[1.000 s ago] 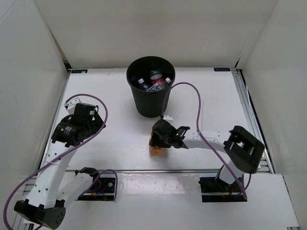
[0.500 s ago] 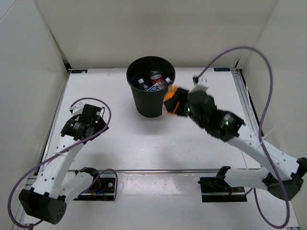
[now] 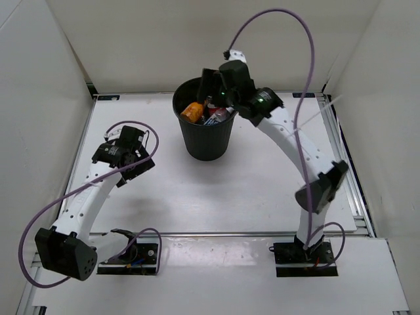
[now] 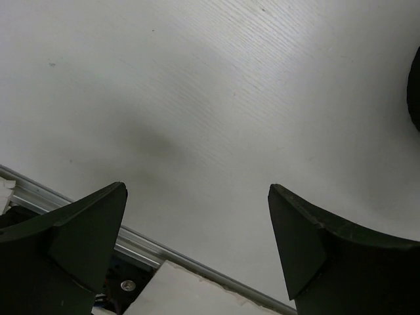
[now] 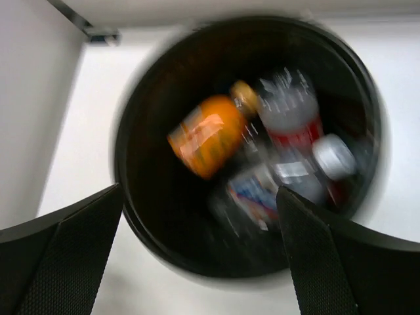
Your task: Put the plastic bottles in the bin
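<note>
The bin (image 3: 204, 141) is a round black bucket at the back middle of the table. My right gripper (image 3: 210, 87) hovers over its mouth, open and empty. Just below it, inside the bin, the stubby orange bottle (image 3: 193, 111) lies loose among clear plastic bottles (image 3: 218, 116). The right wrist view looks straight down between my open right gripper (image 5: 199, 197): the orange bottle (image 5: 210, 138), a red-labelled bottle (image 5: 289, 118), a white-blue-labelled one (image 5: 256, 193) and a white cap (image 5: 335, 157), all blurred. My left gripper (image 3: 130, 165) stands open over bare table at the left, nothing between its fingers (image 4: 197, 190).
White walls close in the table on three sides. A metal rail (image 4: 151, 243) runs along the table's near edge under my left gripper. The bin's edge (image 4: 416, 85) shows at the right of the left wrist view. A purple cable (image 3: 275, 20) arcs above the right arm.
My right gripper carried the orange bottle up from the table's front to over the bin and opened; the bottle now lies inside the bin. The left arm shifted slightly towards the middle and down.
</note>
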Tool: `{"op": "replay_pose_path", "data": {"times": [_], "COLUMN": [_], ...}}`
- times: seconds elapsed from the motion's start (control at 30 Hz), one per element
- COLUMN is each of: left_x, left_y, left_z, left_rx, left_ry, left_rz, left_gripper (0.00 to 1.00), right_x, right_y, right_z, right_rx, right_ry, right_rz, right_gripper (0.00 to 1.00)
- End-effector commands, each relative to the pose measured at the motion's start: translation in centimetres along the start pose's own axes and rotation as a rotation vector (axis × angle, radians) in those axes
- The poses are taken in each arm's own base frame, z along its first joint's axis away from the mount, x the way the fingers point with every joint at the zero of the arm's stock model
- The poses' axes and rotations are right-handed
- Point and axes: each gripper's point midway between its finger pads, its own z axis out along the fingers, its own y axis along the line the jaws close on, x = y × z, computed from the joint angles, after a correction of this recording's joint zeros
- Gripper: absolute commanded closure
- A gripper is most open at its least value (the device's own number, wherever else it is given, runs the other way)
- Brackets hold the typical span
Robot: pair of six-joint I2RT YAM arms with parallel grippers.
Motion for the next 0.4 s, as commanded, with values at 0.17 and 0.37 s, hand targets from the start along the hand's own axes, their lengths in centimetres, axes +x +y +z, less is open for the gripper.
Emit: {"op": "replay_pose_path", "data": {"times": [0.17, 0.37], "left_x": [-2.9, -4.3], "left_y": [1.9, 6.8], "left_z": [-3.2, -4.0], "left_rx": [0.039, -0.120], "left_ry": [-0.183, -0.361], "left_rz": [-0.176, -0.309], "left_gripper": [0.00, 0.00], "right_x": [1.0, 2.2], "right_y": [-9.5, -17.4], "right_z": [-12.7, -16.5], "right_rx": [-0.077, 0.144], "right_ry": [0.137, 0.072], "right_rz": [0.315, 0.379], "right_gripper": [0.00, 0.00]}}
